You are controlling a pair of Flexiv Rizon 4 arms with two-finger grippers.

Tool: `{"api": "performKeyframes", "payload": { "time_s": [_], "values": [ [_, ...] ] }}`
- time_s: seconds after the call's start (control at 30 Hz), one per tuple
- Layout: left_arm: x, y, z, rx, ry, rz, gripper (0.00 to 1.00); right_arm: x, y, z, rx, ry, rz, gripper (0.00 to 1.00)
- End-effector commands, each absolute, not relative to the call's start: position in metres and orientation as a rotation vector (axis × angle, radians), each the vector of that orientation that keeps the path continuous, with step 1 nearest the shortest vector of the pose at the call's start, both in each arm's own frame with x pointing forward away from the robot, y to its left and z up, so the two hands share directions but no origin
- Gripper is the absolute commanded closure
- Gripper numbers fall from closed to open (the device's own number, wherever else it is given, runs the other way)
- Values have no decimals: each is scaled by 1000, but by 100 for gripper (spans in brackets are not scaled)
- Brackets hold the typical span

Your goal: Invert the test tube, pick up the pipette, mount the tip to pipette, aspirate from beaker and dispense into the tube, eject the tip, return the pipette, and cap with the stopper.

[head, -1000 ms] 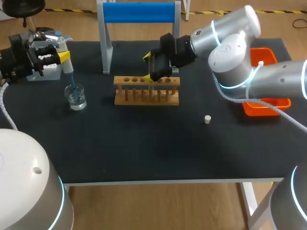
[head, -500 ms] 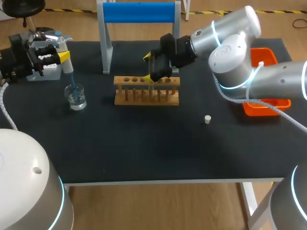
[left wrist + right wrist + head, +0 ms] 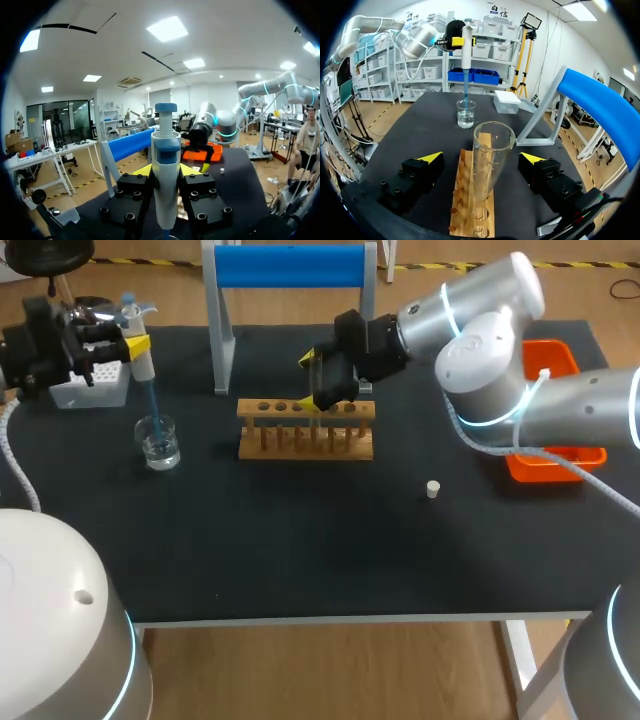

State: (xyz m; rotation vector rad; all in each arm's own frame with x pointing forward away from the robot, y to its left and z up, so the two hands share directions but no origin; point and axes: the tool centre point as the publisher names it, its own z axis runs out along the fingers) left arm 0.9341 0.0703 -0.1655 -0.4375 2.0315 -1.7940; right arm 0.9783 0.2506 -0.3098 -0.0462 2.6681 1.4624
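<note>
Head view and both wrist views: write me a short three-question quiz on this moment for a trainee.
1. Short answer: what does the left gripper hold above the beaker?
2. True or false: the right gripper is clamped on the test tube.
3. Pick one. The stopper lies: A in the test tube; B on the table; C in the beaker.

Key
1. The pipette, its blue tip pointing down at the beaker.
2. False: the fingers stand clear of the test tube on either side.
3. B.
</note>
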Motion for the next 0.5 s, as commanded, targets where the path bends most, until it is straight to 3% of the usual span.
{"api": "performKeyframes", "payload": {
  "time_s": [0.03, 0.5],
  "values": [
    [931, 68, -156, -439, 2032, -1776, 100, 979, 250, -309, -47, 2671, 1461, 0],
    [923, 60, -122, -387, 2024, -1732, 100, 979, 250, -309, -47, 2671, 1461, 0]
  ]
}}
